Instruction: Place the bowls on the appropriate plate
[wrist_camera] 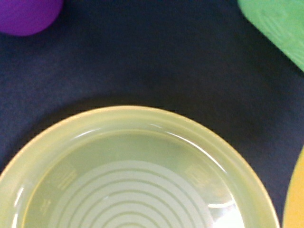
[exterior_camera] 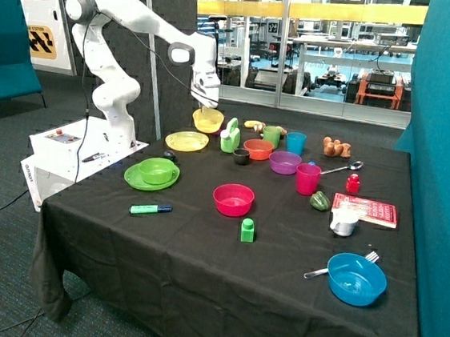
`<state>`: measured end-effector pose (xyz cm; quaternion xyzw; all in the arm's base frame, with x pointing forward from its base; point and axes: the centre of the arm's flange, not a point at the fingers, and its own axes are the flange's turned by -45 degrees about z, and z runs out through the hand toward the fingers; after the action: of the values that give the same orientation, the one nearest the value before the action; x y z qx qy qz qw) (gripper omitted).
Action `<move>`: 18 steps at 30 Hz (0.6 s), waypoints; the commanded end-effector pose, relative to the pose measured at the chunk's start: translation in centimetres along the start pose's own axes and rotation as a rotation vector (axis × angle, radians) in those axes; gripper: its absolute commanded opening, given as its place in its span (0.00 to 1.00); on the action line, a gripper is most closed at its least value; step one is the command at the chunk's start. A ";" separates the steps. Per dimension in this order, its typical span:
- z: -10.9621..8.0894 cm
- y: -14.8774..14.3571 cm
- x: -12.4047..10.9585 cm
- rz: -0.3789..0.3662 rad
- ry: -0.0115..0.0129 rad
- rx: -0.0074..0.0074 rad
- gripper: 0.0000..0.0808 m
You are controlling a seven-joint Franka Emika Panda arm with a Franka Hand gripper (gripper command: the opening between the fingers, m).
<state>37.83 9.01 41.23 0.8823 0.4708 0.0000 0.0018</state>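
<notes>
Place: robotics lab
Signs: glass partition (exterior_camera: 334,51) onto workbenches (exterior_camera: 366,50), teal dividers (exterior_camera: 443,159), robot arm (exterior_camera: 92,10) on base

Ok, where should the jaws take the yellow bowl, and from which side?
By its rim, from straight above: the gripper already holds the yellow bowl, lifted off the table.

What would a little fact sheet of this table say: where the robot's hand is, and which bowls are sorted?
gripper: above the table, holding the yellow bowl
yellow bowl: held in the gripper above the table, not on the yellow plate
green bowl: sits on the green plate
done: green pair
left: yellow pair
</notes>
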 end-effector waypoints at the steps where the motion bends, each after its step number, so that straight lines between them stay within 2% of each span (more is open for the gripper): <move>1: 0.9 -1.7 1.0 -0.091 0.0018 0.0030 0.00; 10: 2.4 -3.6 0.9 -0.135 0.0019 0.0030 0.00; 18: 3.6 -4.7 -0.4 -0.121 0.0018 0.0030 0.00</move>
<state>35.33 11.17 38.85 0.8549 0.5188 -0.0004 0.0006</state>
